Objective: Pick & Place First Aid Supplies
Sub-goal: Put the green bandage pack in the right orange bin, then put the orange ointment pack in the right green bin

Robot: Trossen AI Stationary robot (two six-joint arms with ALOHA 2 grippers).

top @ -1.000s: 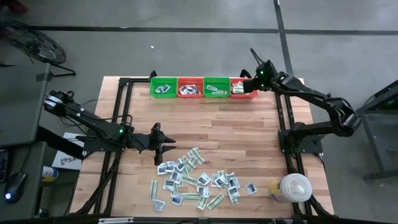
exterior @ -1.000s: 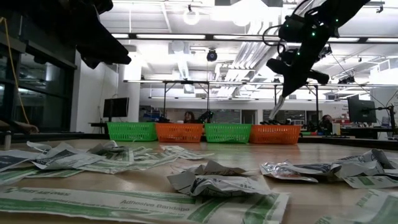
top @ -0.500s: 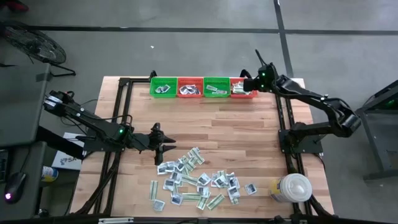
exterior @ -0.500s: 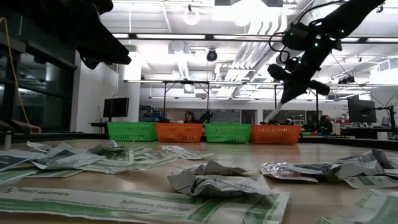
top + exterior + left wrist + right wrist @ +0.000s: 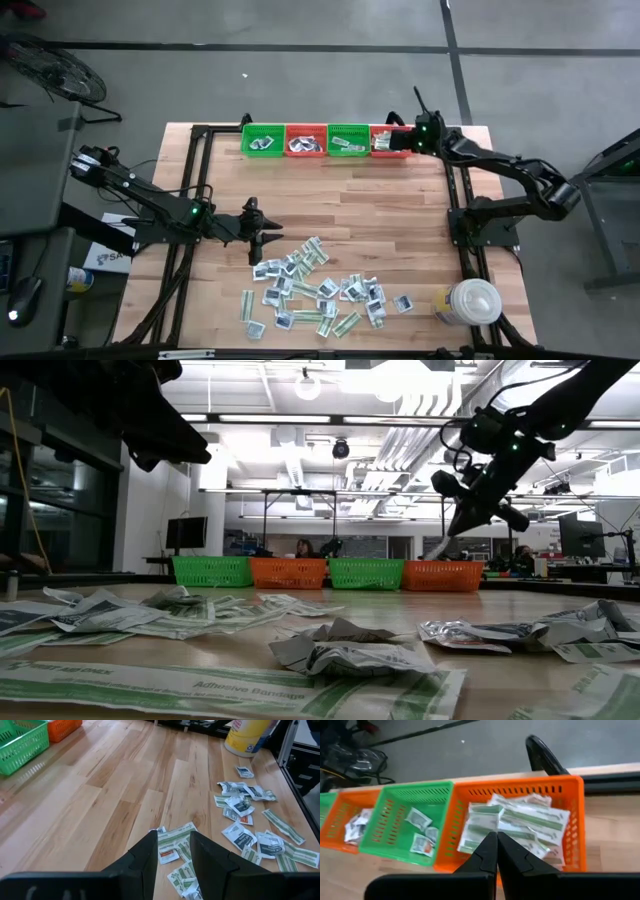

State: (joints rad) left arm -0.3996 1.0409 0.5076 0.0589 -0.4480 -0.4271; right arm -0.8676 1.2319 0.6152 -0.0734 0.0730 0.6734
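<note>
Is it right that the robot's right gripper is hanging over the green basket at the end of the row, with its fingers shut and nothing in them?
Not quite. The right gripper hangs over the orange basket at the end of the row, not a green one; the right wrist view shows this. Its fingers are shut, but they hold a thin packet.

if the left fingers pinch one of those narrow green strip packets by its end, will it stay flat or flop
Probably flop: the green strip packets look thin and paper-like, and the nearby white square packets already lie crumpled. Likely very light too. Several overlap in the pile, so a neighbour might drag along.
</note>
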